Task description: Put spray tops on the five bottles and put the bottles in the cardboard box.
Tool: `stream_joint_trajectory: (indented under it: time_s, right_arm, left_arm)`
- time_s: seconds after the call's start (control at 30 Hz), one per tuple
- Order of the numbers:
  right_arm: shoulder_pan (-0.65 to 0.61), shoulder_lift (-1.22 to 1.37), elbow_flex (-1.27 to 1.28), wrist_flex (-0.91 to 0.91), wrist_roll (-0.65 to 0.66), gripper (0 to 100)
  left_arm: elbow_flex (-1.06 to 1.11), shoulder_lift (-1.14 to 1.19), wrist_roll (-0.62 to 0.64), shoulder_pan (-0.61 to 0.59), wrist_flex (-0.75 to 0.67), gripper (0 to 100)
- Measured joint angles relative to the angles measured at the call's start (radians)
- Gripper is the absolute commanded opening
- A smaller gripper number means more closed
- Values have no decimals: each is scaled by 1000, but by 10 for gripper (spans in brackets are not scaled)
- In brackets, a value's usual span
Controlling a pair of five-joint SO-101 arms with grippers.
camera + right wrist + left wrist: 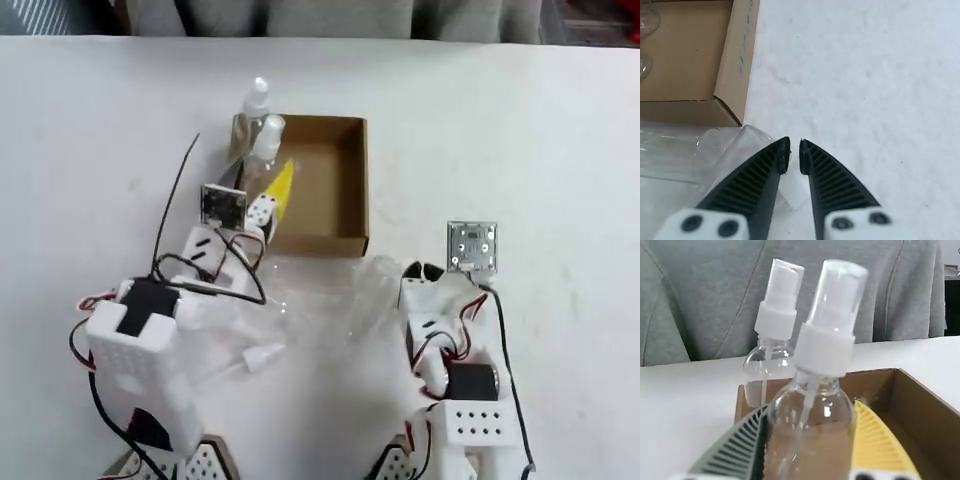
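Observation:
My left gripper (pixel 809 445) is shut on a clear bottle (pixel 807 410) that carries a white spray top (pixel 832 315), with a grey finger on one side and a yellow finger (pixel 875 440) on the other. It holds the bottle upright over the left part of the cardboard box (pixel 325 180). A second capped bottle (pixel 771 357) stands just behind it at the box's far wall. From above, both bottles (pixel 266 135) (pixel 257 98) show at the box's left side. My right gripper (pixel 794 156) is shut over the table beside a clear bottle lying on its side, right of the box's near corner.
Clear bottles lie between the arms, just in front of the box. A loose white spray top (pixel 262 355) rests on the table near the left arm's base. White table (pixel 540 150) stretches open to the right and beyond the box.

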Motion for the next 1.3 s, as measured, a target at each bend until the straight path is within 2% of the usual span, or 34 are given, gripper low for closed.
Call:
stream_joint_trajectory:
  time_s: [0.47, 0.73, 0.97, 1.3]
  right_arm:
    - [0, 0, 0, 0, 0, 18]
    - [0, 0, 0, 0, 0, 18]
    - [0, 0, 0, 0, 0, 18]
    - [0, 0, 0, 0, 0, 18]
  left_arm:
    - [0, 0, 2, -14, 0, 92]
    - [49, -26, 5, -14, -2, 216]
    - [78, -97, 6, -20, 77, 222]
    - [78, -98, 8, -26, 81, 223]
